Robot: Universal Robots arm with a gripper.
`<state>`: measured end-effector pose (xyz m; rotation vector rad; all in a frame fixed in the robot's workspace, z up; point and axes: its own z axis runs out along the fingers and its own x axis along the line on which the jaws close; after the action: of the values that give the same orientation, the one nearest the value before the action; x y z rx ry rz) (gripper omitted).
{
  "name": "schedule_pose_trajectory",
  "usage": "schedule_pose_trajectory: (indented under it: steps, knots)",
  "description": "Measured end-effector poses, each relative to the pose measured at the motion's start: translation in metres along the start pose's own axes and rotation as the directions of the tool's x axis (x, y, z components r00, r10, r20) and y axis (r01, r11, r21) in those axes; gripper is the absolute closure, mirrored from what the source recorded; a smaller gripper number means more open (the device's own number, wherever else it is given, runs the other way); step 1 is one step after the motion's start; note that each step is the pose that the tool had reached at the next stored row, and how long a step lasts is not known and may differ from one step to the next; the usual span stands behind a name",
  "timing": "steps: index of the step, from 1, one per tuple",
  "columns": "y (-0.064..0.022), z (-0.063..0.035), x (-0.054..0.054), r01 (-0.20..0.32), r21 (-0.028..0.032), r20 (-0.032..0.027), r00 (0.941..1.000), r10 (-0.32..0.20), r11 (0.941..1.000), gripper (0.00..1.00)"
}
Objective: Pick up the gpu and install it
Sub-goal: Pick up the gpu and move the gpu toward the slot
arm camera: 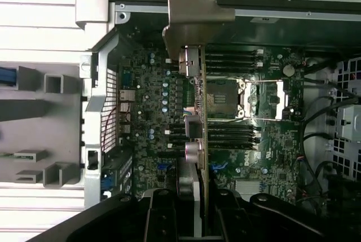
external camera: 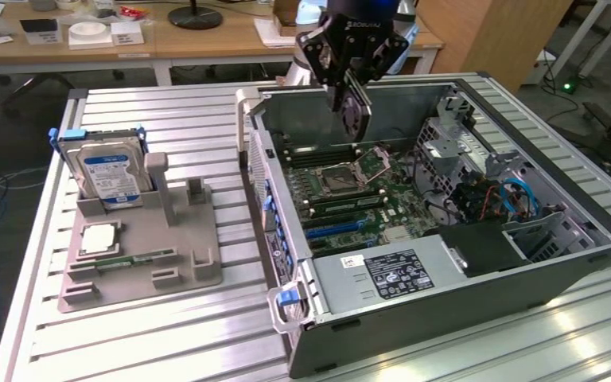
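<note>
Directly below the gripper [external camera: 348, 79], pinched between its fingers, hangs the gpu [external camera: 355, 119]. The jaws are drawn narrow on the card's upper edge, so it is carried on edge over the open computer case [external camera: 560, 263]. That carry makes sense: the case lies on its side on the desk [external camera: 178, 334] with the motherboard [external camera: 359, 199] facing up, and a card has to meet such a board standing, connector edge first. In the wrist view the silver bracket [arm camera: 194, 16] at one end of the card shows against the case's rim. The card appears clear of the board, over the area just beside the CPU socket [external camera: 343, 181]. The arm points straight down, wrist vertical above the case. Well off to the gripper's side stands the grey holder [external camera: 141, 278] with the hard drive [external camera: 109, 171].
</note>
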<state>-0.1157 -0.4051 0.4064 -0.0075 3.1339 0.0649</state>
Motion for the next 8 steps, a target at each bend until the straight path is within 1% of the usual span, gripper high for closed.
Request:
schedule_pose_trajectory:
  steps: [8]
  knots:
    - [-0.0001,0.0001,-0.016,0.000,0.0002,0.0006,1.0000,0.000,1.0000,0.71]
